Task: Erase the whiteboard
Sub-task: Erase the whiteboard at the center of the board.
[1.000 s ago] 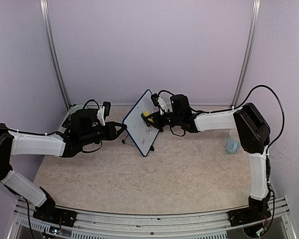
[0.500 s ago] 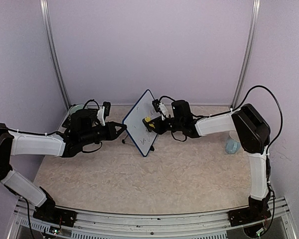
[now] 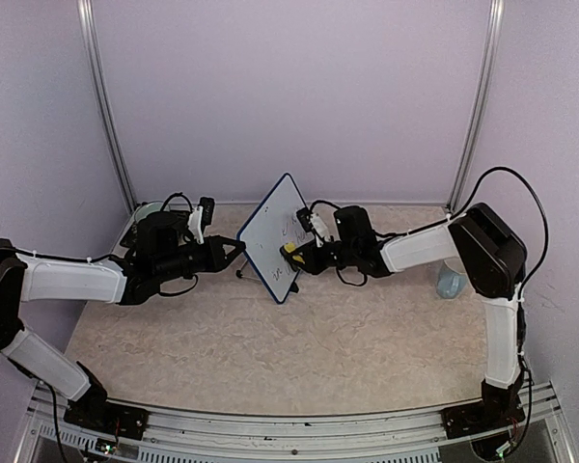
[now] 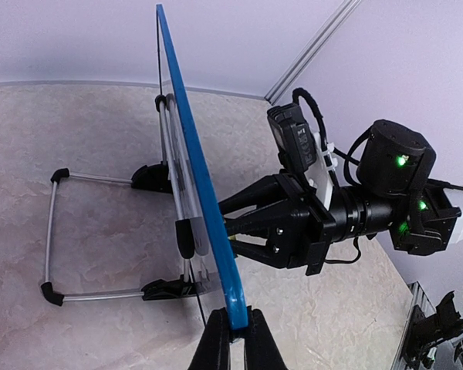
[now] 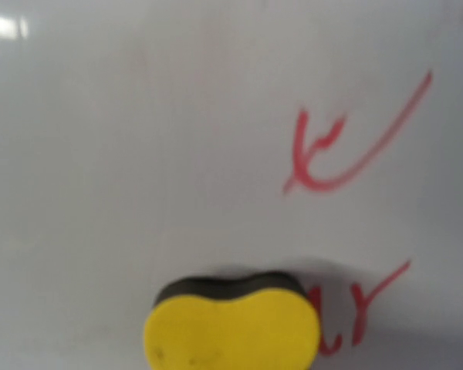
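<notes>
Left fingers (image 4: 214, 347) tight on whiteboard (image 4: 201, 179) edge

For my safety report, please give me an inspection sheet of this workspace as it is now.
Surface: beige marbled table.
Job's things: whiteboard standing on its wire stand, red marks on its face; yellow sponge pressed against that face.
Clutter: light-blue cup at the right side, apart from the board.
Grippers: left gripper shut on the whiteboard's blue frame; right gripper shut on the sponge.
Cables: black cable looping above the right arm.
Surroundings: lilac walls, two metal posts; a greenish round container partly seen behind the left arm.
</notes>
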`<move>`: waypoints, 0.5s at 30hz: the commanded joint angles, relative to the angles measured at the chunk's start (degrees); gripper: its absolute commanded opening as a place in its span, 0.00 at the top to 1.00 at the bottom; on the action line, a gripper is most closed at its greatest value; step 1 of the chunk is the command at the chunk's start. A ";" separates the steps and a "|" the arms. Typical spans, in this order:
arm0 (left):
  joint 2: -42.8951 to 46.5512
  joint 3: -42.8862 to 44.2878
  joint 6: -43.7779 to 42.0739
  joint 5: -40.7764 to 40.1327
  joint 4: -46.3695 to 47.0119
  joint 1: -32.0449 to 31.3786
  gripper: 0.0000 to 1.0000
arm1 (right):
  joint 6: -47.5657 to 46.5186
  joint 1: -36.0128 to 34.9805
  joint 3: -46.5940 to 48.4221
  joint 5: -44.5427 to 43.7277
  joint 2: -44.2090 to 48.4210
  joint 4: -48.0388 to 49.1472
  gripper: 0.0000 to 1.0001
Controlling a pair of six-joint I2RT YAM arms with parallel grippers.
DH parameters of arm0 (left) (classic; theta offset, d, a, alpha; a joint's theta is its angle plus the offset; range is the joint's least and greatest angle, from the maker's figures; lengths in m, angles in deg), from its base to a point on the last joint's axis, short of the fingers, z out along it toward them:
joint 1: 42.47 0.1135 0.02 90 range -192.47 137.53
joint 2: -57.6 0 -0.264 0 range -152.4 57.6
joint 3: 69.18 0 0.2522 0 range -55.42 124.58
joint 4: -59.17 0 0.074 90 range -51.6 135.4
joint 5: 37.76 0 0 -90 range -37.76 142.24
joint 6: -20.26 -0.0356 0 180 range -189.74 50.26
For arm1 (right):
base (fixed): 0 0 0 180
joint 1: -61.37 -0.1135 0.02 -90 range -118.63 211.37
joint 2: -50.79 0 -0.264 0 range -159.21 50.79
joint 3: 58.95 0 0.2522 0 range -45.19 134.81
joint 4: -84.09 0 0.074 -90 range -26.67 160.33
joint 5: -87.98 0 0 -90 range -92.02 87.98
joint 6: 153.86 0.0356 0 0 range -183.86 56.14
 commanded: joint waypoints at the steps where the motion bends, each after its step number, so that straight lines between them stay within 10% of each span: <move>1: 0.00 0.03 0.75 1.98 1.41 -0.39 0.95 | -0.04 -2.24 -2.23 1.95 0.46 -4.63 1.00; 15: 0.58 -0.19 0.59 1.55 1.25 -0.41 0.97 | -0.13 -1.41 -3.18 -1.76 6.08 -3.21 1.00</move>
